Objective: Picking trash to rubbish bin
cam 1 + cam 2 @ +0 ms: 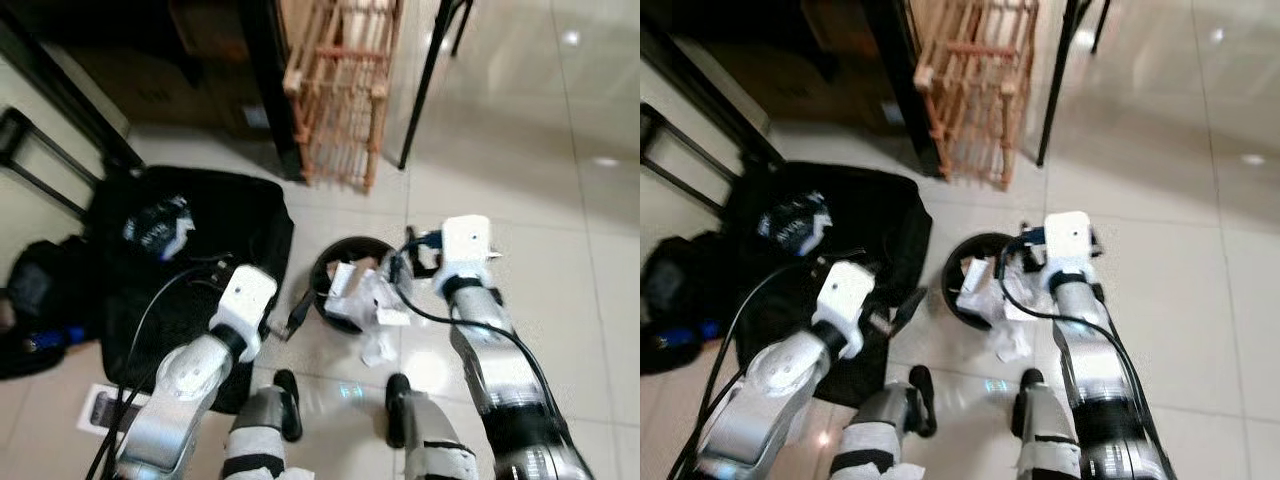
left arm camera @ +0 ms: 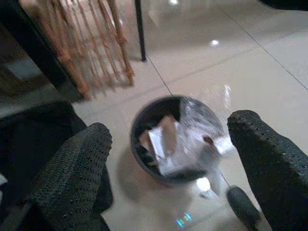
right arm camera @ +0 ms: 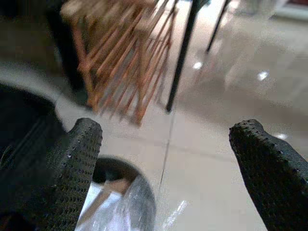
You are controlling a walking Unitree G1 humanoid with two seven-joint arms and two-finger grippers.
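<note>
**Standing over the bin, one scrap left on the floor**

Reading the head views, I have the robot stopped directly over the small round black rubbish bin (image 1: 340,285), which sits on the pale glossy floor tiles (image 1: 560,260) just in front of its feet. The bin is stuffed with crumpled white paper and clear plastic wrap (image 2: 180,144), heaped up to and over the rim on the robot's right.

Step in hand, as I judge it: a drop has just been made or is about to be followed by another pick. Both grippers are empty.

- Right gripper (image 3: 168,168): fingers spread wide, nothing between them, held above the bin's right rim.
- Left gripper (image 2: 168,178): fingers also spread wide and empty, hovering to the bin's left, pointed at it, with the bin framed between the fingertips.

One loose crumpled white scrap (image 1: 375,347) lies on the tiles touching or just beside the bin's near-right side, below the right gripper and nearer my feet. I cannot tell whether it is separate or spilling from the heap.

Next move, my estimate: lower the right gripper onto that scrap, pinch, lift, release over the bin.

Nearby: a black soft bag (image 1: 190,250) to the left, a wooden slatted rack (image 1: 345,90) beyond.
</note>
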